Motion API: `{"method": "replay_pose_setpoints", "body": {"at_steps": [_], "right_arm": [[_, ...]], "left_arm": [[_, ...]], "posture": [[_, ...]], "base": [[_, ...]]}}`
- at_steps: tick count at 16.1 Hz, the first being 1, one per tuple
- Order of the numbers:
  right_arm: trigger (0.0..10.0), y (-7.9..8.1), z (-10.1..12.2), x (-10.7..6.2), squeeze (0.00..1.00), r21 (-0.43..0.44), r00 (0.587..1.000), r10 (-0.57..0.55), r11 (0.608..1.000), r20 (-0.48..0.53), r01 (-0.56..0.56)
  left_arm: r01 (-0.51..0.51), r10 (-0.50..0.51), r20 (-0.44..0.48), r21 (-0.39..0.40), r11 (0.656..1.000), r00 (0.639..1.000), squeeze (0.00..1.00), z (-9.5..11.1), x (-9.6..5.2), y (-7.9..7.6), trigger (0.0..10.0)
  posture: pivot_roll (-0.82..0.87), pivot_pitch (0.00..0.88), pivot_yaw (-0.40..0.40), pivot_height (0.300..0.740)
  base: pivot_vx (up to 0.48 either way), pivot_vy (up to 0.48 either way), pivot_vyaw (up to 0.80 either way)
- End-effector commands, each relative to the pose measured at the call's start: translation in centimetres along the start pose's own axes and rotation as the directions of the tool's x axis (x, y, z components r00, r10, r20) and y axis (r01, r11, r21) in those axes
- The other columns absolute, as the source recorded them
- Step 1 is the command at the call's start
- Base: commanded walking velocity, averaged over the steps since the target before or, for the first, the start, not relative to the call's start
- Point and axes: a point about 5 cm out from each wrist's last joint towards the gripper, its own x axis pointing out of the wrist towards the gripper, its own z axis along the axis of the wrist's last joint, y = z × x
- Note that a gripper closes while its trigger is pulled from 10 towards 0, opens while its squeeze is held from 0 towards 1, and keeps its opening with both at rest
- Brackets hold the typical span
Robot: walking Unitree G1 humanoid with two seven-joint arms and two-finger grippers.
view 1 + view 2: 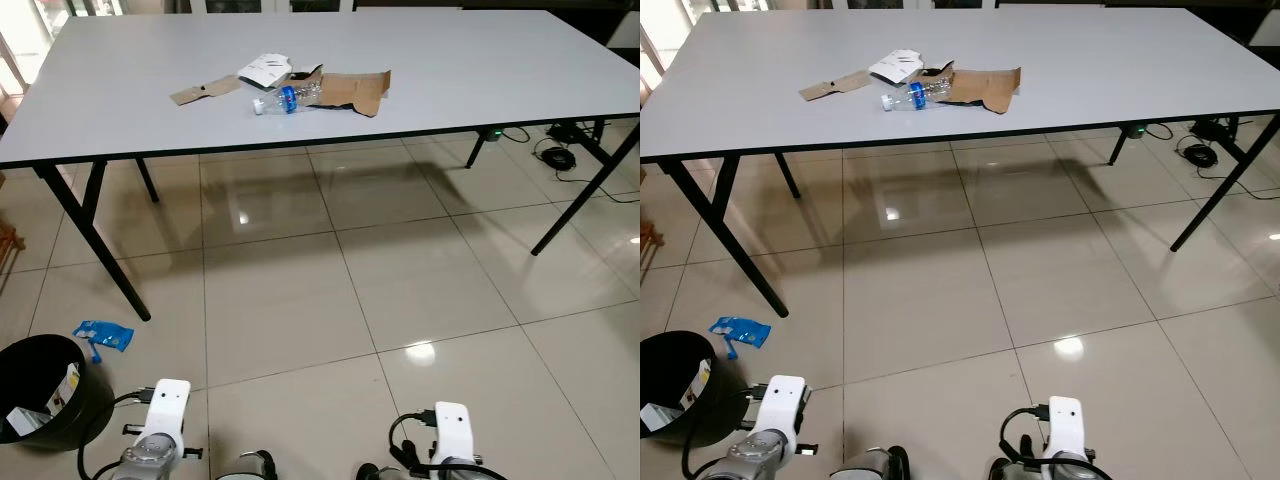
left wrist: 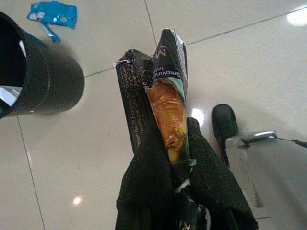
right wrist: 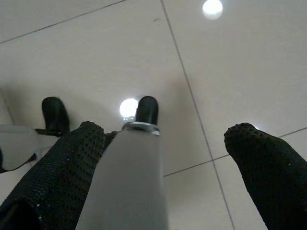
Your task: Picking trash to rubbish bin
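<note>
- Low over the tiled floor, the left gripper is clamped on a crumpled cigarette pack; the black rubbish bin stands near, off to one side, so releasing from this spot would likely drop the pack on the tiles.
- Between the fingers the pack looks torn and slick; it may slide out during the swing toward the rim.
- Beside the bin lies a blue wrapper; a foot could scuff it away.
- Up on the grey table wait a plastic bottle, cardboard pieces and a white packet.
- The right gripper hangs with fingers apart, holding nothing.
</note>
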Motion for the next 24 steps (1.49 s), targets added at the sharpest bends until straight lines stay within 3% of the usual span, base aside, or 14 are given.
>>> {"method": "replay_pose_setpoints", "body": {"at_steps": [1, 6, 9, 17, 24], "right_arm": [[10.0, -0.9, -0.5, -0.1, 0.0, -0.016, 0.999, -0.03, 0.999, -0.014, 0.03], [10.0, -3.1, 0.8, -0.3, 0.0, -0.029, 0.997, -0.071, 0.997, 0.031, 0.072], [10.0, -4.0, 0.8, -0.4, 0.0, -0.006, 0.995, -0.098, 0.995, 0.036, 0.098], [10.0, -2.5, 0.0, -0.3, 0.0, 0.034, 0.997, -0.077, 0.997, 0.027, 0.076], [10.0, -1.8, -0.6, -0.2, 0.0, 0.041, 0.998, -0.069, 0.997, 0.012, 0.068]], "left_arm": [[-0.008, 0.007, -0.014, -0.008, 1.0, 1.0, 0.0, -0.7, -0.1, 0.2, 10.0], [0.001, 0.001, 0.021, -0.069, 0.998, 1.0, 0.0, 0.1, 0.0, 0.1, 10.0], [0.004, -0.003, 0.033, -0.052, 0.999, 0.999, 0.0, 0.7, 0.1, 0.4, 10.0], [-0.01, 0.01, 0.033, -0.023, 1.0, 0.999, 0.0, 0.8, 0.0, 1.4, 10.0], [0.001, 0.0, 0.03, -0.023, 1.0, 1.0, 0.0, 0.7, 0.1, 0.7, 10.0]], "posture": [[-0.02, 0.109, -0.031, 0.74], [-0.02, 0.113, -0.018, 0.74], [-0.02, 0.12, 0.004, 0.74], [-0.02, 0.137, 0.034, 0.74], [-0.02, 0.144, 0.018, 0.74]], "base": [[0.0, 0.0, 0.0], [0.0, 0.0, 0.0], [0.0, 0.0, 0.0], [0.0, 0.0, 0.0], [0.0, 0.0, 0.0]]}}
